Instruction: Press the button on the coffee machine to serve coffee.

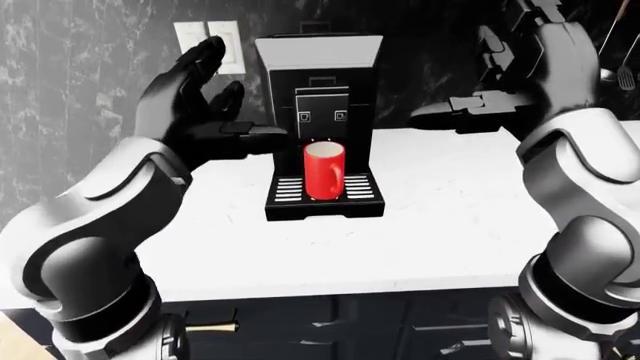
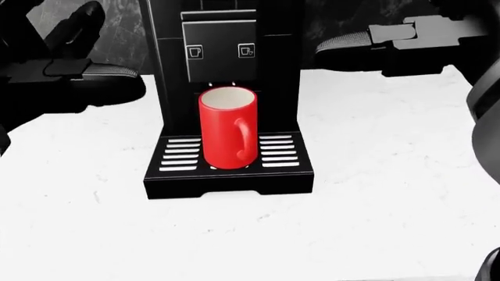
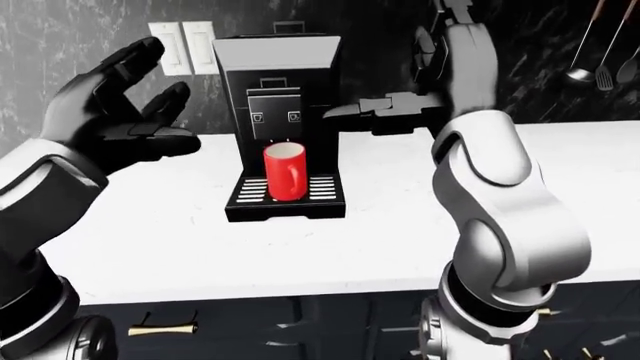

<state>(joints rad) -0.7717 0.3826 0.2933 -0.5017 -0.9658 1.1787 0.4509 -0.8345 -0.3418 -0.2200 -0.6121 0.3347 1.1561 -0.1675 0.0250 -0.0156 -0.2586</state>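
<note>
A black coffee machine (image 2: pixel 227 35) stands on the white counter (image 2: pixel 391 175), with two small square buttons (image 2: pixel 194 52) on its dark panel. A red mug (image 2: pixel 227 129) stands upright on the drip tray (image 2: pixel 227 175) under the spout, handle toward me. My left hand (image 1: pixel 215 112) hovers open to the left of the machine, palm turned toward it, not touching. My right hand (image 1: pixel 490 90) is open to the right of the machine at about panel height, one finger (image 2: pixel 344 42) reaching toward it with a gap left.
A white wall switch plate (image 1: pixel 208 37) sits on the dark marbled wall behind the left hand. Ladles and utensils (image 3: pixel 600 52) hang at the upper right of the right-eye view. Dark cabinet drawers with a brass handle (image 3: pixel 165 328) lie below the counter edge.
</note>
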